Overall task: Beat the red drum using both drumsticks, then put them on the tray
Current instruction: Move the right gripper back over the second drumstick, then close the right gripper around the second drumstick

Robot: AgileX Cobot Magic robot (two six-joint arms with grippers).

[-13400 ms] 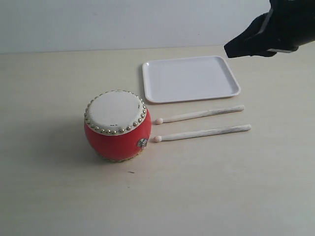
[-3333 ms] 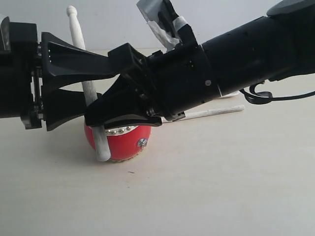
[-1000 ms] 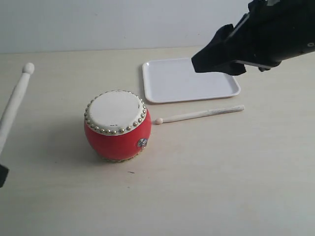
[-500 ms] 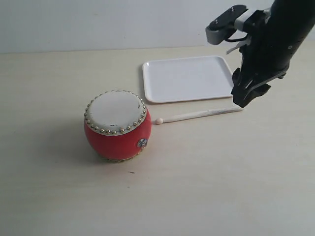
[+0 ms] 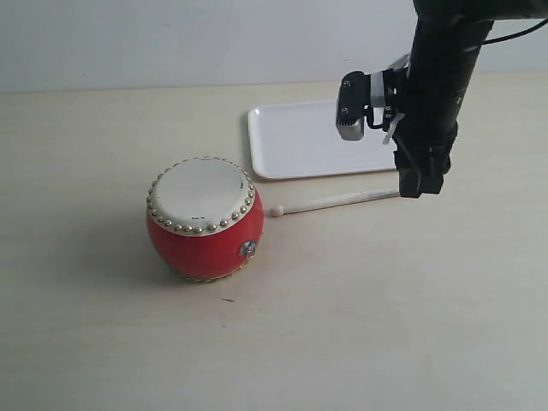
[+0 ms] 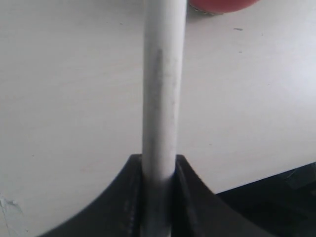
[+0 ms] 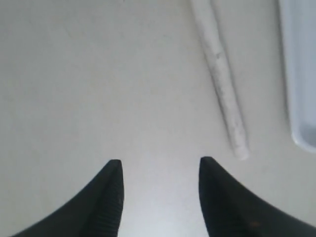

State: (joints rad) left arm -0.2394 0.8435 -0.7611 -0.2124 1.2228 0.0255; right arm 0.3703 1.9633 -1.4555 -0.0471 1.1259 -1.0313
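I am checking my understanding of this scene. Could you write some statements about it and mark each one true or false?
1. The left claw is shut on a drumstick. True.
2. The right claw grips the other drumstick. False: its jaws are open, and the stick lies beside them on the table.
3. The red drum lies on its side. False: it stands upright, skin on top.
4. The other drumstick lies outside the tray. True.

Even, soft light — wrist views blurred close-up.
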